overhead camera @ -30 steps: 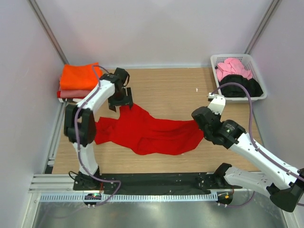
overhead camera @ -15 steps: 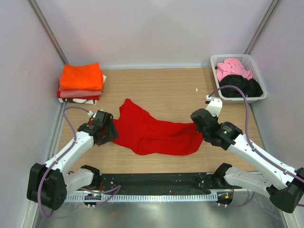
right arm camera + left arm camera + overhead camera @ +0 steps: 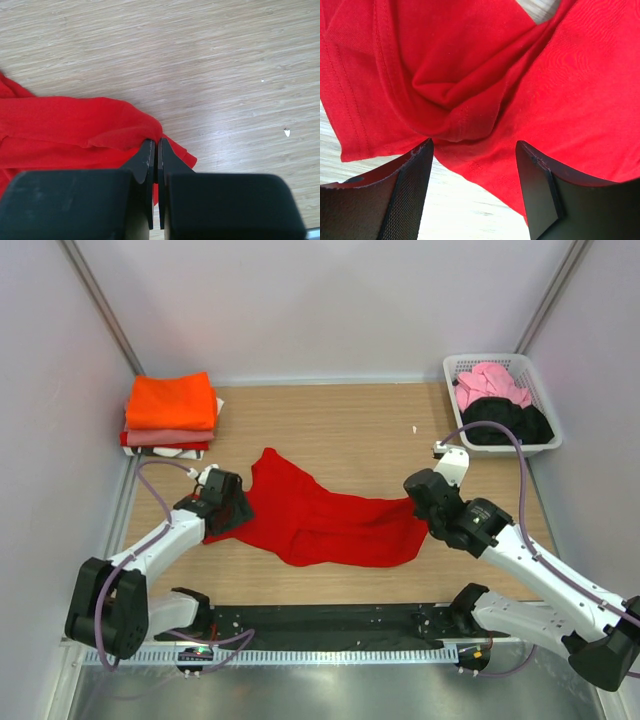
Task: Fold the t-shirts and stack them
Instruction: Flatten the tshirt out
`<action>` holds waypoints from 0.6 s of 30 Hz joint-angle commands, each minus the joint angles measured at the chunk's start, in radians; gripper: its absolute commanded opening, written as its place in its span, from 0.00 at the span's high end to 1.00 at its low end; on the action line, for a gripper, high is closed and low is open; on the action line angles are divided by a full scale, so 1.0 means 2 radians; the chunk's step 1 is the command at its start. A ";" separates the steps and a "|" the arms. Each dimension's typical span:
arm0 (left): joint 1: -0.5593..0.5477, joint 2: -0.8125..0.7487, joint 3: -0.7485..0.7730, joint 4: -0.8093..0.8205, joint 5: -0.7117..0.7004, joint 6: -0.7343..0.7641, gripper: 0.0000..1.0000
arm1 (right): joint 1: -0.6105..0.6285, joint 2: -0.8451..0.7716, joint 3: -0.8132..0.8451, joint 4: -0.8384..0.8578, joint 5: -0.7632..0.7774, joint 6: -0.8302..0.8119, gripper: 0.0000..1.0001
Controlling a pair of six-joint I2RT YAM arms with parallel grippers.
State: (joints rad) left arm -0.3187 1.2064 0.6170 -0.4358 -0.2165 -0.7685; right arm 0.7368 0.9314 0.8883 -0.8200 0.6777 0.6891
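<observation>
While the red shirt (image 3: 320,520) lay toward the table's (image 3: 350,430) near edge, the left gripper (image 3: 475,145) stood spread over its left end, the right gripper (image 3: 155,147) pinched its right end, and an orange shirt (image 3: 170,400) topped the far-left corner's stack.

Left tool (image 3: 474,145) angled down, jaws well apart, forearm low behind it. Right tool (image 3: 155,145) angled down, jaws pressed together, tips pinching a fold of bright red cloth t-shirt (image 3: 75,125); forearm stretched out behind it.
</observation>
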 commanded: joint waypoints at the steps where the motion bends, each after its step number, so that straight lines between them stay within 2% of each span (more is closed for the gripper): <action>1: 0.003 -0.010 0.006 0.024 -0.017 -0.008 0.32 | -0.004 -0.009 0.003 0.015 0.012 -0.005 0.99; 6: 0.003 -0.022 -0.003 0.015 -0.029 -0.025 0.33 | -0.007 -0.009 -0.001 0.020 0.008 -0.006 0.99; 18: -0.010 0.024 -0.014 0.023 -0.005 -0.052 0.38 | -0.011 -0.013 -0.004 0.023 0.003 -0.009 0.99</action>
State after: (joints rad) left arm -0.3252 1.2549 0.6048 -0.4332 -0.2256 -0.8410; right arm 0.7212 0.9306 0.8833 -0.8082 0.6670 0.6823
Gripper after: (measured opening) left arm 0.625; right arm 0.044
